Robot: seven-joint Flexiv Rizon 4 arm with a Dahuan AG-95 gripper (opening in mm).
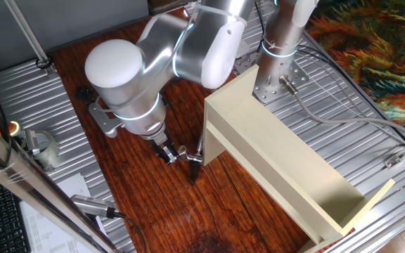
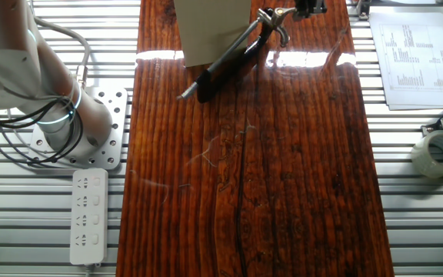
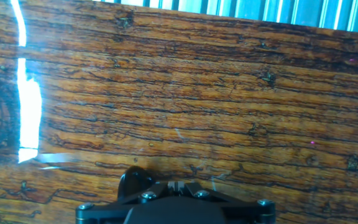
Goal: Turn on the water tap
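Observation:
The water tap [image 1: 194,163] stands at the near corner of the cream box [image 1: 280,147]. It has a thin silvery lever [image 2: 273,16] and a long black spout [image 2: 229,60] that slants down to the wooden table. My gripper [image 1: 168,154] is just left of the lever at lever height, with its tips against or very close to the lever's end. In the other fixed view my gripper [image 2: 308,8] is at the top edge, right of the lever. In the hand view my fingers [image 3: 179,184] are closed together over bare wood, and the end of the tap's black spout shows just left of them.
The cream box [image 2: 214,31] sits behind the tap. A tape roll [image 2: 439,151] and a paper sheet [image 2: 414,58] lie on the metal surface to one side. A power strip [image 2: 88,215] and the arm's base [image 2: 68,127] are on the other side. A pen-like tool [image 1: 93,206] lies off the wood.

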